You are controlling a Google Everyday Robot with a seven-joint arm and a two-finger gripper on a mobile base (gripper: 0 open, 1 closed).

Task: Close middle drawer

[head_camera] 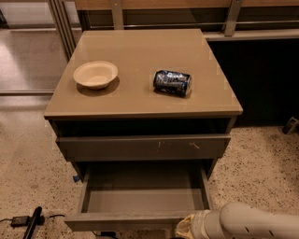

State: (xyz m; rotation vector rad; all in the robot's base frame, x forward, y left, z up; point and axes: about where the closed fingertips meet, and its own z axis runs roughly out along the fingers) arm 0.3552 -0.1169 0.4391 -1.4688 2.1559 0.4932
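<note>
Floor (261,158): pale speckled terrazzo, lit evenly. Upper left it turns to a smoother, glossy surface showing reflections, past a low metal rail (23,92). Slanted metal posts (60,23) stand at the far left corner.

Bench (140,100): tan flat top, grey-brown body, centre of view.

Behind and to the right is a dark panel (261,79), with a wooden strip (177,3) along the top edge crossed by two grey uprights (117,14).

Black cable (14,220) lies on the floor, lower left.

Gripper (184,228) is at the bottom edge, right of centre, partly cut off.
</note>
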